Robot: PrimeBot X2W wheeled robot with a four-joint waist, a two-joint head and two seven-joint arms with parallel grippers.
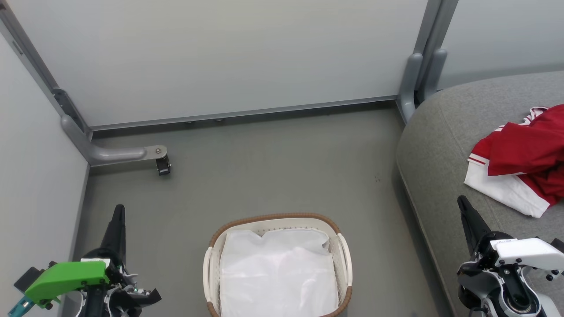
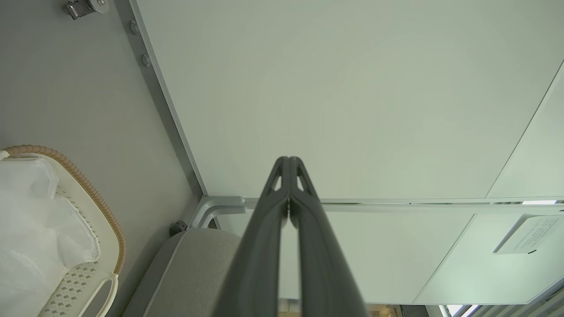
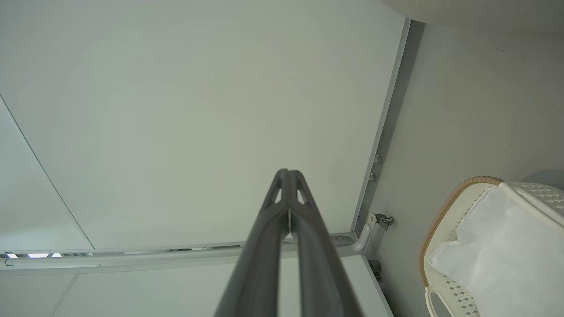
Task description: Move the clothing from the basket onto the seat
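The red and white clothing lies crumpled on the grey seat at the right. The white basket with its brown woven rim stands on the floor at the bottom centre, holding a white cloth liner. My left gripper is at the lower left, shut and empty, left of the basket. My right gripper is at the lower right, shut and empty, over the seat's front edge, below the clothing. Each wrist view shows its fingers pressed together, left gripper, right gripper, with the basket to the side.
Pale partition panels wall in the back and left. A grey metal foot with a caster juts onto the floor at the back left. Another panel post stands by the seat's far corner. Grey floor lies between basket and panels.
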